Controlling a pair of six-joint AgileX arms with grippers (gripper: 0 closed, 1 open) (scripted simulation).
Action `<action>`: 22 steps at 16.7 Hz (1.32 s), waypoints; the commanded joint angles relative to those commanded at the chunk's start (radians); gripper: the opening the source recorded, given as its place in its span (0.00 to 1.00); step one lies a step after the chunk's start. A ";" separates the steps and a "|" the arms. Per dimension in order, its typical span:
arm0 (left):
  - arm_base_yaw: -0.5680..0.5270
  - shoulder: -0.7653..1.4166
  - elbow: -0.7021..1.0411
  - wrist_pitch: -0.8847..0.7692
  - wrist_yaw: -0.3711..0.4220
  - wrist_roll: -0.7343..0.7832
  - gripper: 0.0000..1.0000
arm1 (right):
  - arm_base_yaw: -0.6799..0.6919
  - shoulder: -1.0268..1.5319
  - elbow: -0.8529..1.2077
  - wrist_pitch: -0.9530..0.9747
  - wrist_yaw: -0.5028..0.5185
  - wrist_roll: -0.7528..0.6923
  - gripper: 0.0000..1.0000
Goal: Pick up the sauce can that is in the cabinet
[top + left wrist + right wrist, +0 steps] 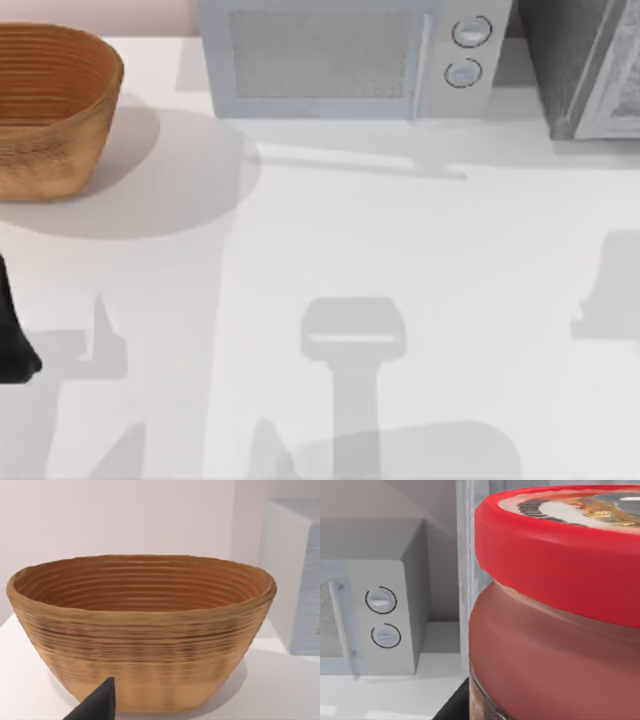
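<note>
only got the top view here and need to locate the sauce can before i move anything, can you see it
Observer: Yes. In the right wrist view the sauce can is very close to the camera, with the red rim on top and the red-brown label below it.
Operator: what's past it
Observer: The microwave stands farther off, with its two knobs facing that camera.
Operator: and the left wrist view
Observer: The left arm is parked at the table's left edge. Its wrist view faces the basket, and the part of the inside that shows is empty.
</note>
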 joint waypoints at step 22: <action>0.000 0.000 0.000 0.000 0.000 0.000 1.00 | -0.089 0.035 -0.373 0.393 -0.177 0.017 0.00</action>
